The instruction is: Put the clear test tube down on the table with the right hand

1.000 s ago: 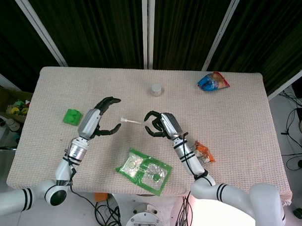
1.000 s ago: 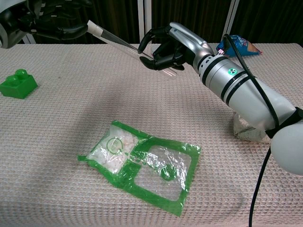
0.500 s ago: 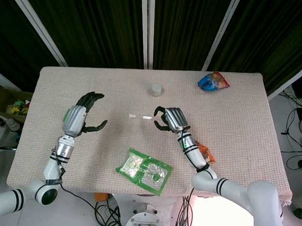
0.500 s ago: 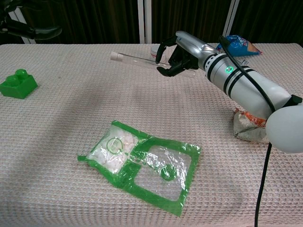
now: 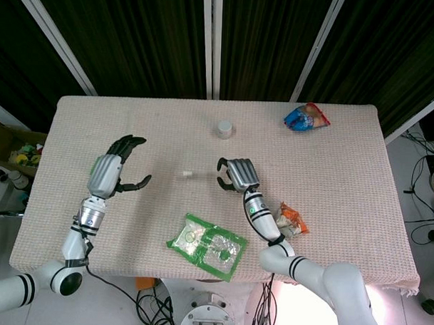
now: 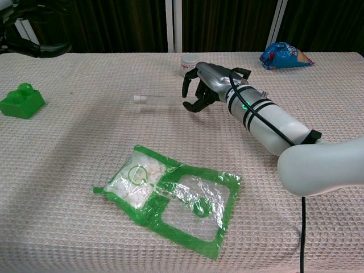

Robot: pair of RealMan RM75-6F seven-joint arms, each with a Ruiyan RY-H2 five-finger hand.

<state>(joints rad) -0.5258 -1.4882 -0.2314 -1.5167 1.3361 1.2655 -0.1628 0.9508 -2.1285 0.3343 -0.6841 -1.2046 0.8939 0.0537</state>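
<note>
Cloth-covered table [image 5: 345, 181], seemingly dark curtains [image 5: 136, 38] behind

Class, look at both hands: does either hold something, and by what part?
The right hand is at the clear test tube, at the end away from its white-capped tip, low by the table; whether it grips it is unclear. The left hand holds nothing.

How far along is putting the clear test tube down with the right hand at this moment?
Nearly finished. The clear test tube looks to be on or just above the table, its far end at the right hand. That hand hangs low, fingers curled around the tube's end; whether they grip it is unclear. The left hand is spread, holding nothing, well clear. What seems left: set the tube down and release it, if that isn't done yet, and draw the right hand away.
</note>
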